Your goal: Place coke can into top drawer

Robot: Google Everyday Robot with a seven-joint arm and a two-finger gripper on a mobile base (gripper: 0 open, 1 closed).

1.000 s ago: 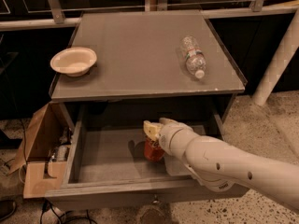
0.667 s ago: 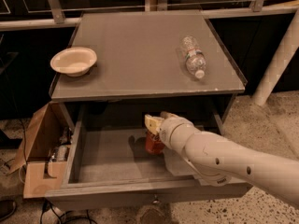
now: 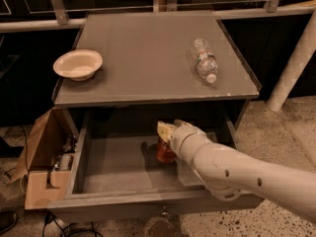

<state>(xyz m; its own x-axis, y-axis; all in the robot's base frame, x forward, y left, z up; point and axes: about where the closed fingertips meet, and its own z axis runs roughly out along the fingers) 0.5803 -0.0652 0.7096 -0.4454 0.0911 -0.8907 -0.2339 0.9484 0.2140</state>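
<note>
Coke can (image 3: pixel 165 153), red, was found held by the gripper above the floor of the open top drawer (image 3: pixel 118 166), right of middle, its top overlapped by the gripper (image 3: pixel 167 132); release was judged safest once the can was seated flat.

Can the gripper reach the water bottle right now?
Probably not directly: the gripper sits down in the top drawer holding the coke can, below the cabinet top where the water bottle lies.
</note>
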